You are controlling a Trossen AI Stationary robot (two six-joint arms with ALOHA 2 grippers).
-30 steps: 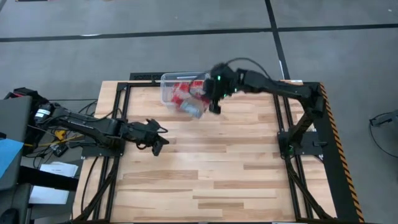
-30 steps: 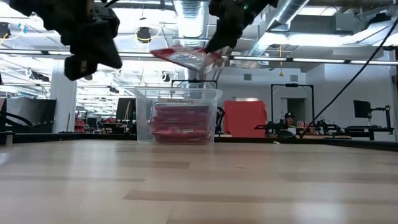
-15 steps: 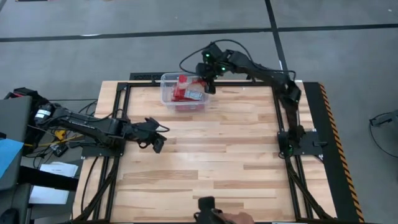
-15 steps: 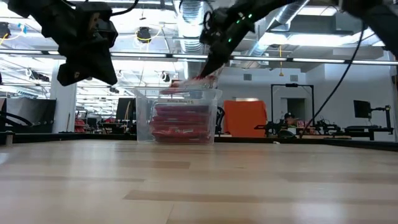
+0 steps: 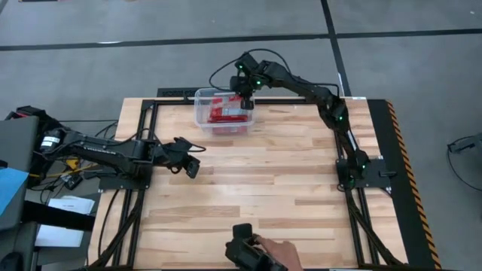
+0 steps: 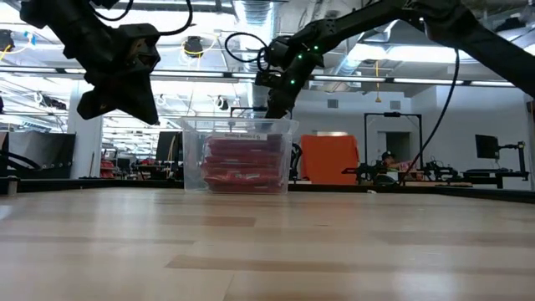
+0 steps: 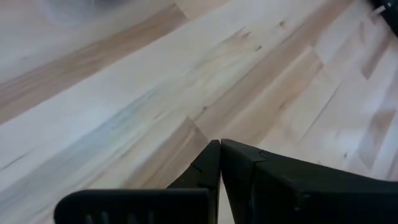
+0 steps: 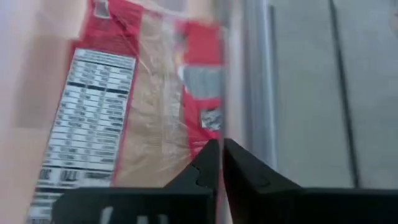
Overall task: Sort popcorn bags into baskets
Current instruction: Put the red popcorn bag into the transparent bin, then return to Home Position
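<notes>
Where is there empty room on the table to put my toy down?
Nearly all the wooden table is bare: the wide stretch between the clear bin and the near edge. It's crowded at the far edge, where the right hand hangs over the popcorn bags. The left hand waits left.

The popcorn bags (image 5: 224,111) in the clear bin (image 5: 202,117) are too small to count from above, and in the low view (image 6: 239,163) they merge into a red blur. At the table's (image 5: 263,188) near edge, a person's hand (image 5: 276,251) is cut off.
</notes>
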